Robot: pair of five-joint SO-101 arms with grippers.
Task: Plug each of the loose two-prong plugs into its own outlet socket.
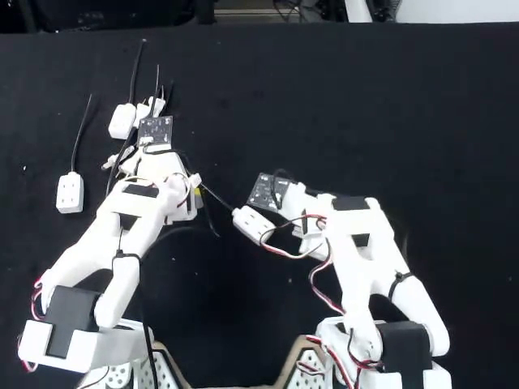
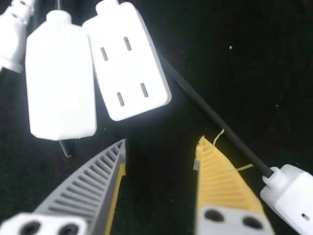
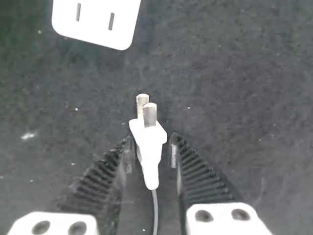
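Observation:
My left gripper (image 2: 161, 142) stands open over the black mat, nothing between its fingers. Just beyond its tips lie two white outlet blocks: one (image 2: 129, 66) shows its slots, the other (image 2: 61, 78) shows a plain face. A white plug (image 2: 12, 29) lies beside them. In the high view these outlets (image 1: 122, 120) sit at the far left, ahead of the left gripper (image 1: 146, 144). My right gripper (image 3: 150, 139) is part open around a white two-prong plug (image 3: 148, 137), prongs pointing forward. A white outlet (image 3: 95, 19) lies a short way ahead, off to one side; it also appears mid-table (image 1: 251, 223).
Another white outlet (image 1: 70, 192) with a black cord lies alone near the left edge. A black cord (image 2: 215, 122) runs past the left gripper to a white cord end (image 2: 288, 193). The black mat (image 1: 405, 113) covers the table's right half and back.

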